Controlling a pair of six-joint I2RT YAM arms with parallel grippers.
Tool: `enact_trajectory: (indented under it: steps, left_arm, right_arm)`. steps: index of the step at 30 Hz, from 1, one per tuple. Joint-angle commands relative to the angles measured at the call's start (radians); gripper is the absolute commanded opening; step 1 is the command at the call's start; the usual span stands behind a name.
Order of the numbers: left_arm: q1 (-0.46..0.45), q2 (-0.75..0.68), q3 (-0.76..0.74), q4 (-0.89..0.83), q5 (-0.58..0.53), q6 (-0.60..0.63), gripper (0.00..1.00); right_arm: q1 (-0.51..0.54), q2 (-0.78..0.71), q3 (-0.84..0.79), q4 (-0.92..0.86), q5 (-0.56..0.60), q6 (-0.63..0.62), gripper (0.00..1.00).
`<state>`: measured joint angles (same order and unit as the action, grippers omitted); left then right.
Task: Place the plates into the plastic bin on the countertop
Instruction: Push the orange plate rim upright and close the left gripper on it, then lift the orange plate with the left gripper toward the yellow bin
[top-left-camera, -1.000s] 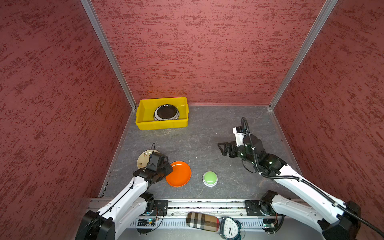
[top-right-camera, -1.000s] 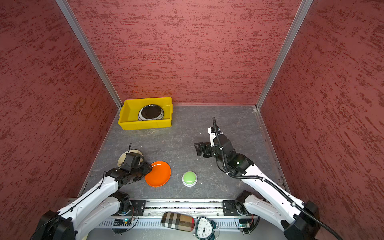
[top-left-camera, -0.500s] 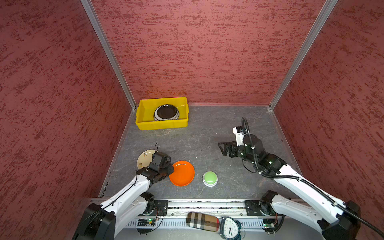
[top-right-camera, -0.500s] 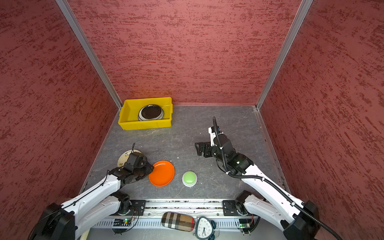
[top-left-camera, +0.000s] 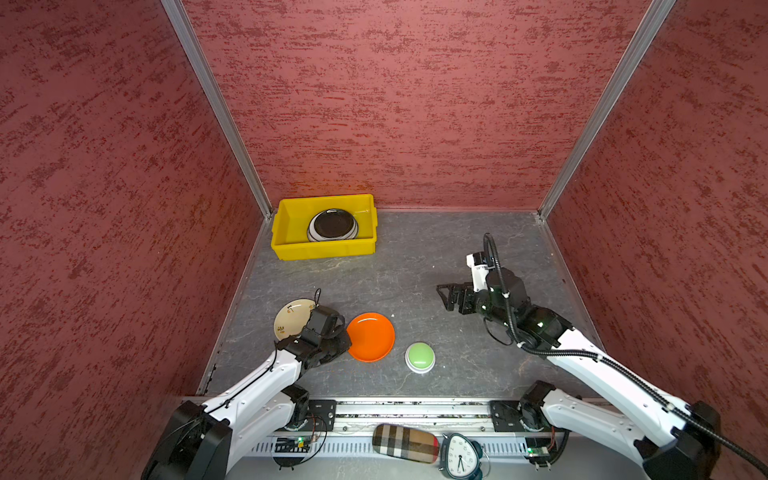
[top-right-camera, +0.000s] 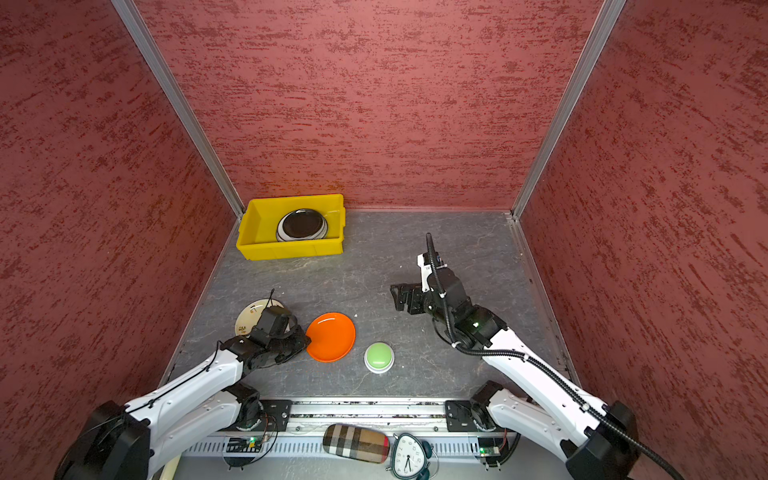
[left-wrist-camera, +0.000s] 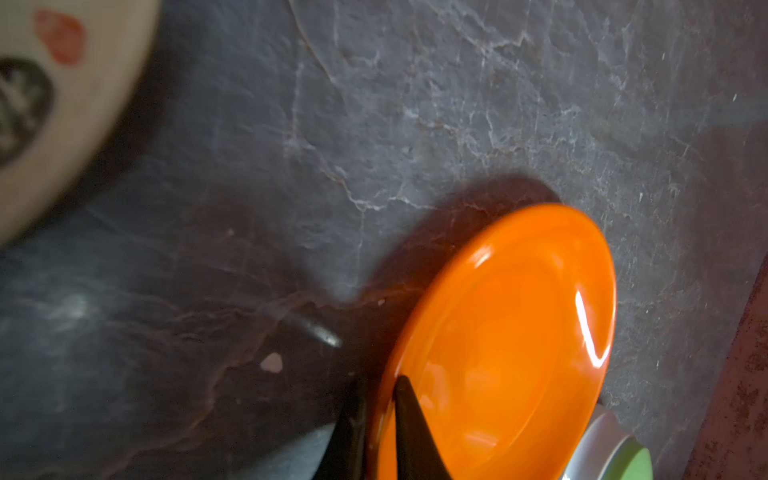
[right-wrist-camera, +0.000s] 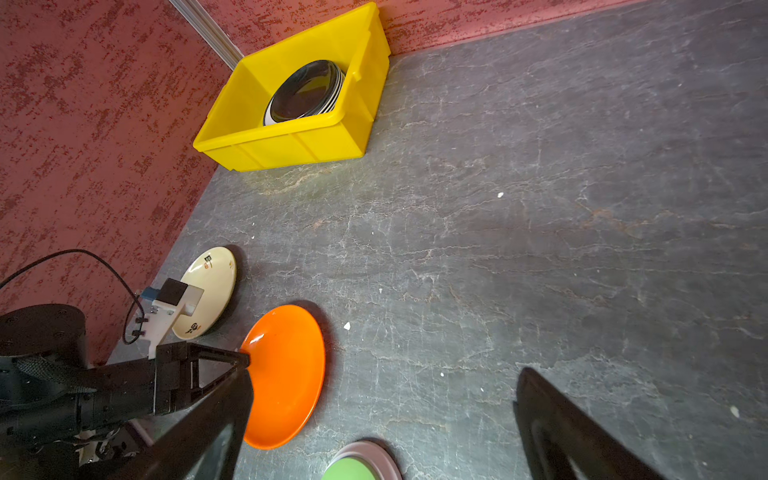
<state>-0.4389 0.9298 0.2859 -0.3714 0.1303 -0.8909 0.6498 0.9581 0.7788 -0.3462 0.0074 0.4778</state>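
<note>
The orange plate (top-left-camera: 371, 336) lies near the front of the dark grey countertop (top-left-camera: 415, 257). My left gripper (left-wrist-camera: 378, 386) is shut on its left rim, one finger under and one inside the plate (right-wrist-camera: 286, 374). Partly hidden behind that gripper (top-left-camera: 347, 337) is a cream plate (top-left-camera: 291, 318) with small prints. The yellow plastic bin (top-left-camera: 291, 245) stands in the back left corner and holds a stack of plates with a black one (top-left-camera: 333, 223) on top. My right gripper (top-left-camera: 446, 297) hangs open over bare countertop right of centre, empty (right-wrist-camera: 386, 372).
A green dome button (top-left-camera: 420, 356) on a white base sits just right of the orange plate. Red walls close in the left, back and right sides. A clock (top-left-camera: 459, 455) and a plaid case (top-left-camera: 405, 442) lie in front of the rail.
My left gripper has closed on the orange plate's rim, and the plate has shifted a little right and away. The right arm has not moved.
</note>
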Motion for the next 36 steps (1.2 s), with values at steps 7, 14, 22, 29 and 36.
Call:
enact_trajectory:
  steps: [7,14,22,29,36]
  left_arm:
    - [-0.011,0.017,-0.033,0.041,-0.023,-0.014,0.1]
    - [-0.008,0.026,-0.011,0.04,-0.032,-0.02,0.0]
    - [-0.009,0.028,0.077,-0.019,-0.046,0.017,0.0]
    - [-0.009,-0.001,0.087,0.059,-0.043,-0.015,0.0]
    - [-0.008,-0.001,0.152,0.06,-0.027,0.001,0.0]
  right_arm:
    - [-0.013,0.009,0.023,0.002,0.016,-0.011,0.99]
    - [-0.016,0.009,0.027,-0.003,0.001,-0.006,0.99]
    - [-0.019,0.003,0.027,-0.019,-0.082,-0.025,0.99]
    - [-0.02,0.017,0.028,-0.062,-0.168,-0.061,0.99]
    - [-0.02,0.058,0.041,-0.044,-0.267,-0.057,0.99]
